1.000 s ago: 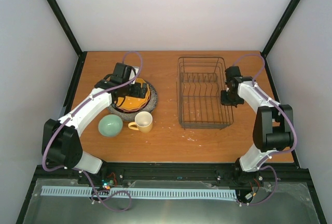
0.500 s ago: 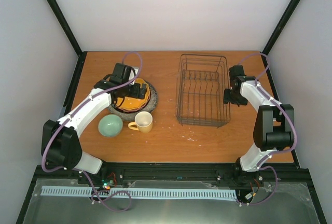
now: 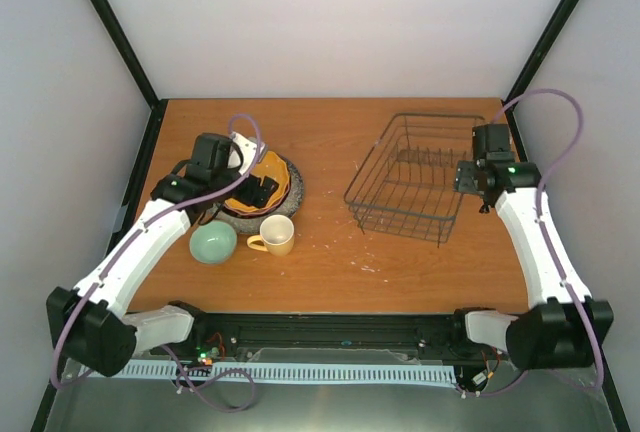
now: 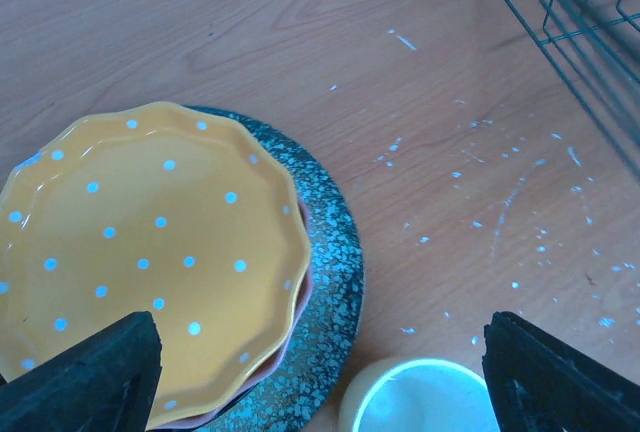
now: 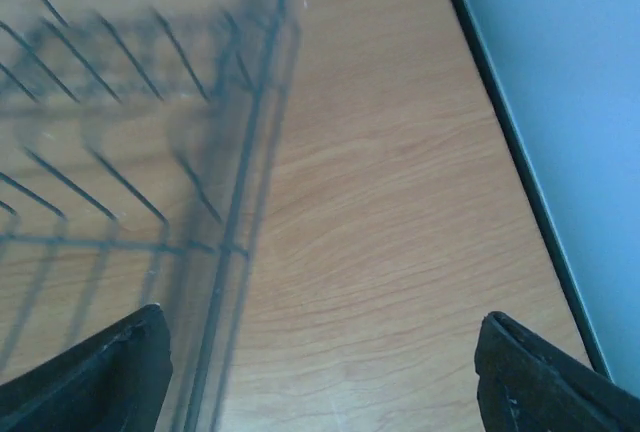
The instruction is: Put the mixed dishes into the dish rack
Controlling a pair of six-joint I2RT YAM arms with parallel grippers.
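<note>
You are risking tipping the askew dish rack (image 3: 405,182), your spread right gripper (image 5: 320,317) crowding its right wall, while your spread left gripper (image 4: 320,322) is hovering over the orange plate (image 4: 150,252) left of it.

Quick headcount on the bench (image 3: 330,262): three plates, namely one orange dotted plate (image 4: 140,252), one dark-rimmed plate (image 3: 289,183) and one grey speckled plate (image 4: 335,272). One yellow mug (image 3: 277,235), one pale green bowl (image 3: 213,243), one black wire dish rack (image 3: 415,177). Two claws: left claw (image 4: 320,377), right claw (image 5: 320,372).
</note>
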